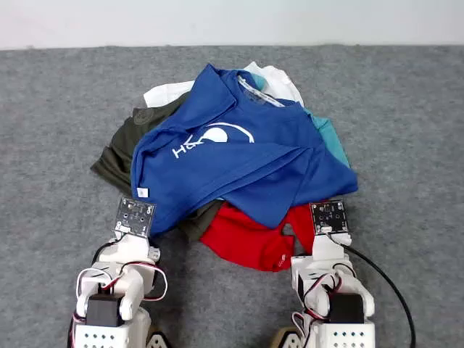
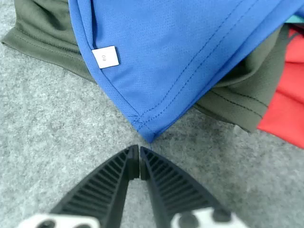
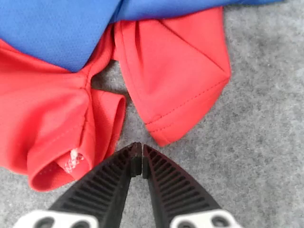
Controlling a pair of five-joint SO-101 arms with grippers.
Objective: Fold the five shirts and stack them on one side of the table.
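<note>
Left fingers (image 2: 111, 183) pressed together, empty, just short of blue shirt (image 2: 190, 57) corner. Right fingers (image 3: 168, 183) pressed together beside red shirt (image 3: 175, 71) sleeve.

Grey felt table (image 1: 65, 109), shirt pile (image 1: 232, 159) (blue topmost), near centre

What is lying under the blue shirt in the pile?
Under the blue shirt an olive shirt, a red shirt, a teal shirt and a white shirt stick out. Their middle parts are covered, so their layering cannot be seen.
</note>
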